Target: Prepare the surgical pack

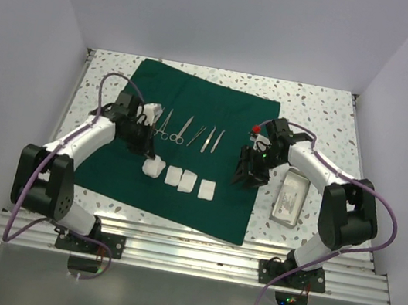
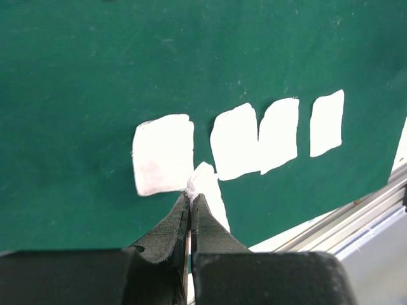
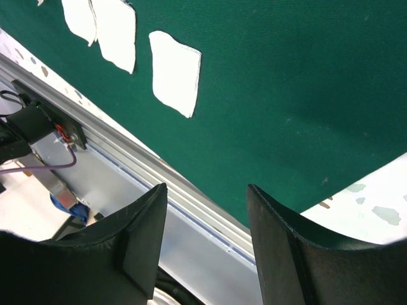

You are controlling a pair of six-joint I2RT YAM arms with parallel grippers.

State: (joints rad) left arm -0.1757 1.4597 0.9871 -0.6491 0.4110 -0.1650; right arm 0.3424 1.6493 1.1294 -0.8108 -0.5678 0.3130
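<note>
While the left end effector point(image 2: 191, 197) is clenched on one edge of a gauze square point(image 2: 210, 190) above the near left of the green cloth point(image 2: 95, 76), that thin pinch could slip and drop it onto the gauze row point(image 2: 164, 162). The right end effector point(image 3: 205, 190) hangs released and empty.

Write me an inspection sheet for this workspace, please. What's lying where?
Surface: speckled table, largely covered by a green drape.
Job's things: scissors and tweezers in a row on the drape; four gauze squares nearer the arms; metal tray on bare table, right of the drape.
Clutter: nothing seen.
Grippers: left gripper shut, pinching a fifth gauze piece; right gripper open, holding nothing.
Cables: a purple cable loops along each arm.
Surroundings: white walls; metal rails at the near edge.
</note>
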